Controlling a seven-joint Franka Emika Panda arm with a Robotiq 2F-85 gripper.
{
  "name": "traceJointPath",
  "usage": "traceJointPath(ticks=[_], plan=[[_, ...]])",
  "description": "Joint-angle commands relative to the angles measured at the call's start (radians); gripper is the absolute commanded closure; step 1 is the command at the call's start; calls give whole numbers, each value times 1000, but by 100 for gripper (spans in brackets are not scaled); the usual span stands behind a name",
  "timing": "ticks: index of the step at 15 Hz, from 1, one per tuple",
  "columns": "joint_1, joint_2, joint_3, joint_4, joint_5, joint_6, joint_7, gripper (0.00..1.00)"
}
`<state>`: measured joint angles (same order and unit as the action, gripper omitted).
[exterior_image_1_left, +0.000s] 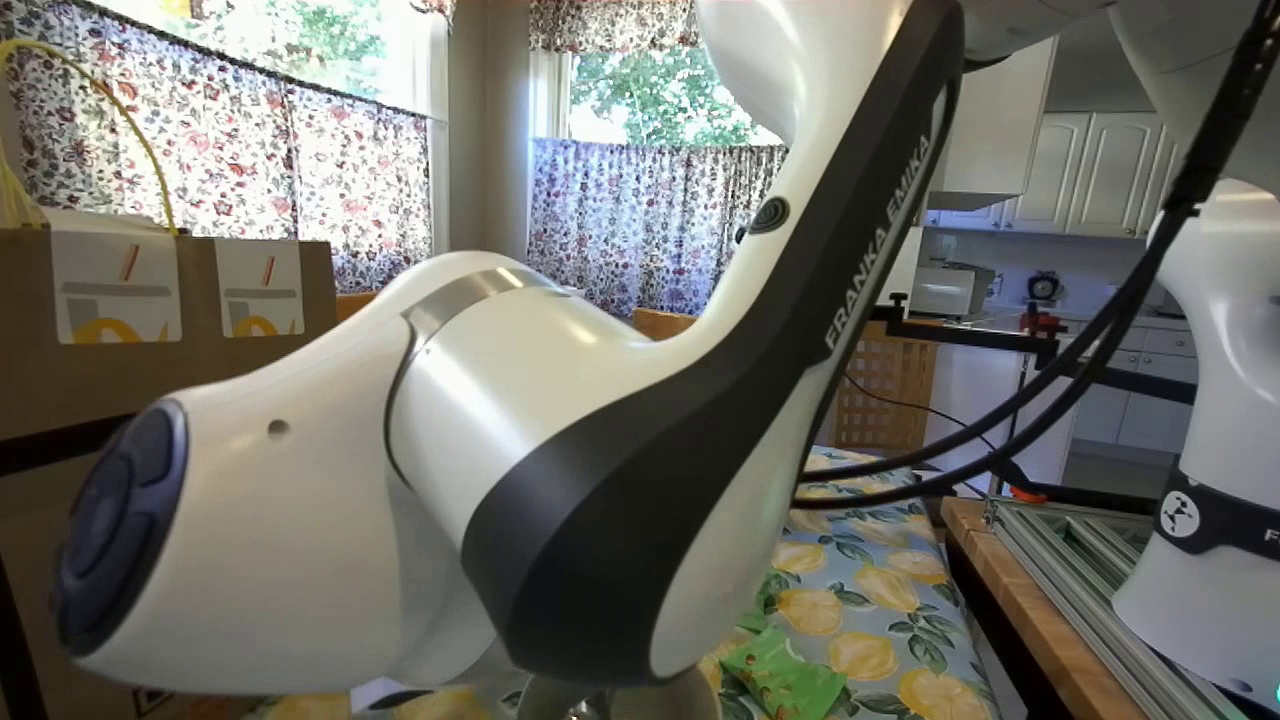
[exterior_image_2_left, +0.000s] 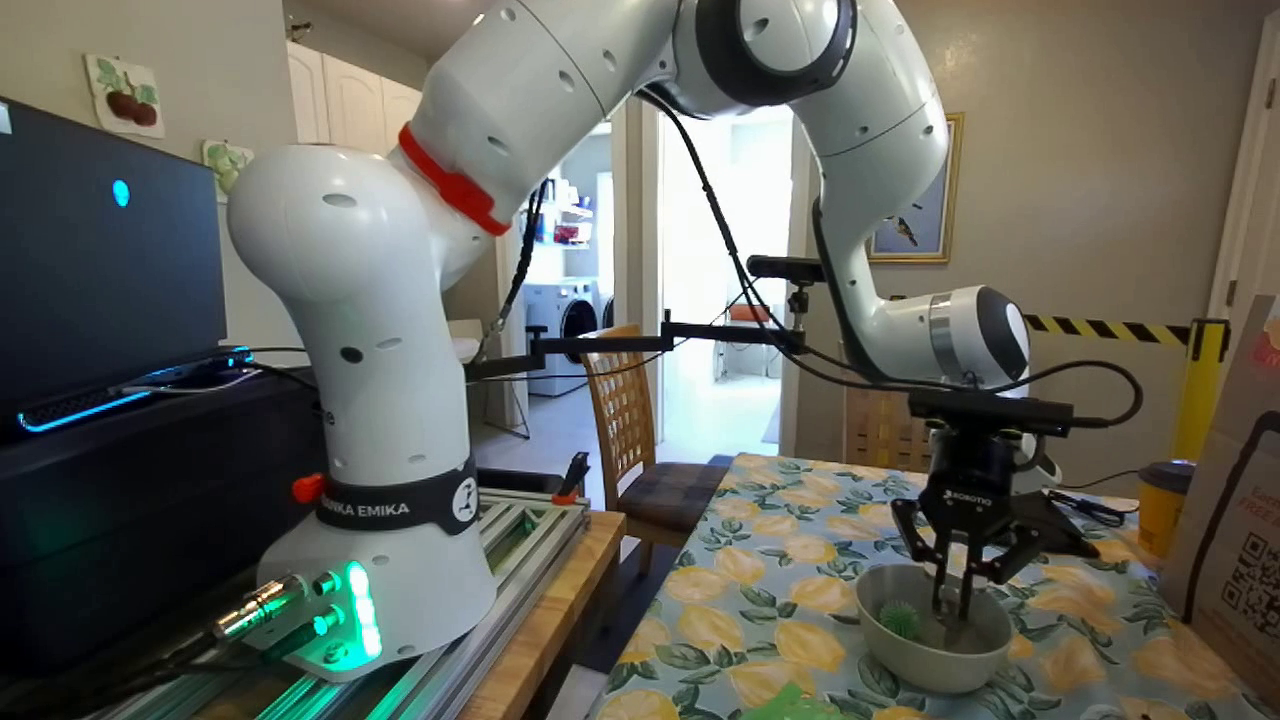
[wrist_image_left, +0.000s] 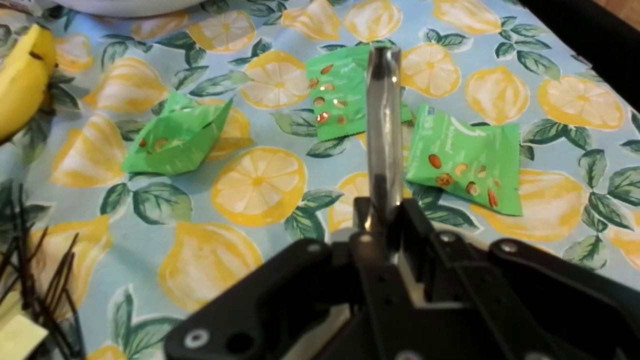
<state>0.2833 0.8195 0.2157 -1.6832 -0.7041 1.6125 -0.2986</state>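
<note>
- The gripper (exterior_image_2_left: 951, 608) has its fingers (wrist_image_left: 418, 220) clamped on a shiny metal handle (wrist_image_left: 384, 135) at the mouth of a pale bowl (exterior_image_2_left: 930, 668); the other end is hard to make out.
- Polished metal suggests a light, stiff, sturdy piece, though slippery; a firm pinch across opposite sides probably best prevents twisting.
- Inside the bowl, near the fingers, sits a spiky green ball (exterior_image_2_left: 900, 620).
- Farther out, green packets (wrist_image_left: 465, 162) and a banana (wrist_image_left: 22, 82) lie on lemon-print cloth (wrist_image_left: 280, 125).
</note>
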Motion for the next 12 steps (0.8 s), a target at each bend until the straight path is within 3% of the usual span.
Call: traceJointPath(ticks=[1, 8, 12], plan=[[-19, -101, 10, -106, 30, 61, 28, 96], [-33, -223, 4, -232, 58, 69, 46, 96], [-82, -324, -7, -339, 121, 168, 112, 96]])
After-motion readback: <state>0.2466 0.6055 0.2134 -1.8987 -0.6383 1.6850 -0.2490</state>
